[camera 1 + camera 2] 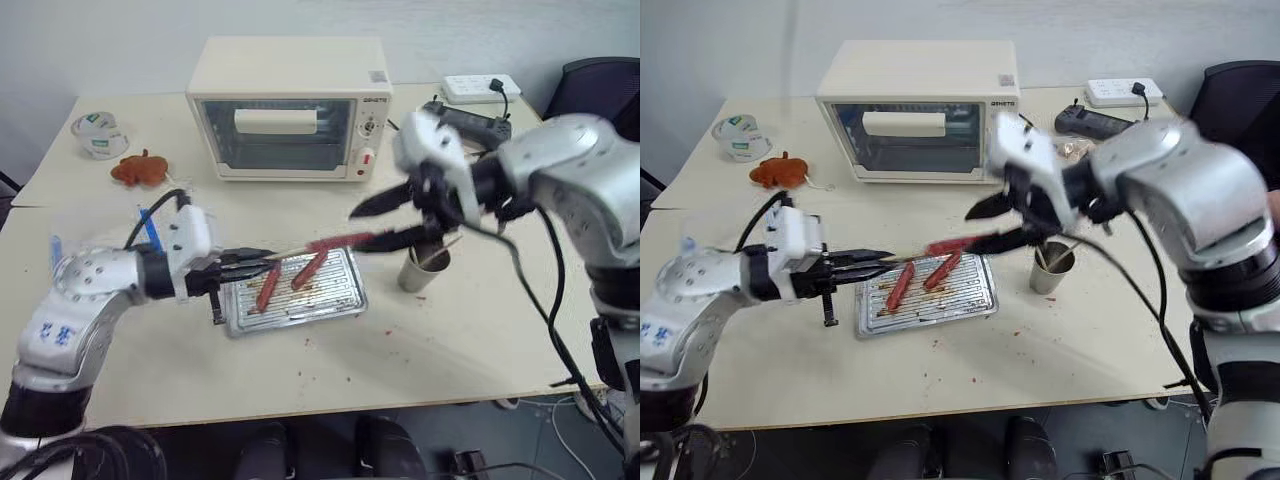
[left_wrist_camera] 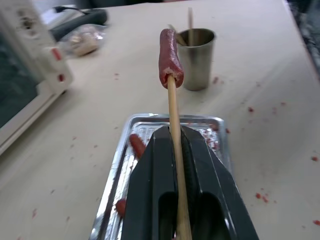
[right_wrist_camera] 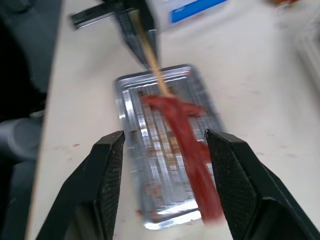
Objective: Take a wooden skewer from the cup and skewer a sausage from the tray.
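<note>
Sausage [image 2: 170, 58] sits impaled on the far end of the wooden skewer [image 2: 174, 150], which the left gripper [image 1: 243, 263] pinches with its fingers closed tight on the stick, holding it about level over the tray [image 1: 341, 297]. Right gripper [image 1: 998, 222] hovers at the sausage tip with its fingers spread wide and the sausage loose between them; in the right wrist view the sausage lies in the gap between the pads without being clamped. Two more sausages [image 1: 268, 287] rest on the ribbed tray bottom. Cup [image 1: 424, 268] stands just beside the tray's right end, further sticks leaning inside it. Toaster oven [image 1: 290, 108] is behind, well clear. Judgement: piercing looks done, the sausage carried by the stick alone. Risks from here: the sausage appears seated only near the skewer's tip, so any downward tilt or a jolt of the left arm could let it slide off, onto the tray or the table. The open right fingers are close enough that a careless sideways withdrawal might knock the sausage off or lever the thin stick in the left grip. The right arm also hangs over the cup; dropping could tip it.
</note>
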